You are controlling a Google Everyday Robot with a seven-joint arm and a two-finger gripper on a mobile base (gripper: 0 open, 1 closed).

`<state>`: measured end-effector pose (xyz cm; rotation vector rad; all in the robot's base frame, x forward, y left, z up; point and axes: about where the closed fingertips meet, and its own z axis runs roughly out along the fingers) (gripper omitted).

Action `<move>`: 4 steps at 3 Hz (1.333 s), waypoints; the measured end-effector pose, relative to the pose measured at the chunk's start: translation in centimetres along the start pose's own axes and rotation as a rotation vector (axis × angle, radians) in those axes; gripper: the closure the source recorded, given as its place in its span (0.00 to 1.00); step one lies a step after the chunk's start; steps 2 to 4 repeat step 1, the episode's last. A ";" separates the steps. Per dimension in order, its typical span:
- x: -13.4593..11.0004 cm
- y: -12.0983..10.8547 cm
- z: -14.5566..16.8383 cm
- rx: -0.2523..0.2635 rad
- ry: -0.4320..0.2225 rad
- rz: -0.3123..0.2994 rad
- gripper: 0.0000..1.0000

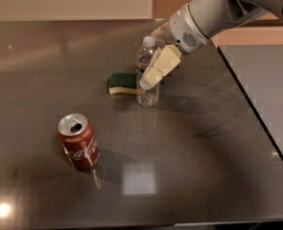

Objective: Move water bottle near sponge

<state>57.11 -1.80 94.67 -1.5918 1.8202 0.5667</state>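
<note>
The clear water bottle with a white cap stands upright on the dark table. The sponge, green on top and yellow below, lies just left of the bottle's base, almost touching it. My gripper reaches in from the upper right and straddles the bottle at mid-height. Its near cream finger is in front of the bottle and covers part of it; the far finger shows behind the bottle's neck. The fingers look fully open around the bottle.
A red Coca-Cola can stands upright at the front left, well apart from the bottle. The table's right edge runs diagonally, with grey floor beyond. A pale wall runs along the back.
</note>
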 end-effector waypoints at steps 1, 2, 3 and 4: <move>0.0 0.0 0.0 0.000 0.000 0.000 0.00; 0.0 0.0 0.0 0.000 0.000 0.000 0.00; 0.0 0.0 0.0 0.000 0.000 0.000 0.00; 0.0 0.0 0.0 0.000 0.000 0.000 0.00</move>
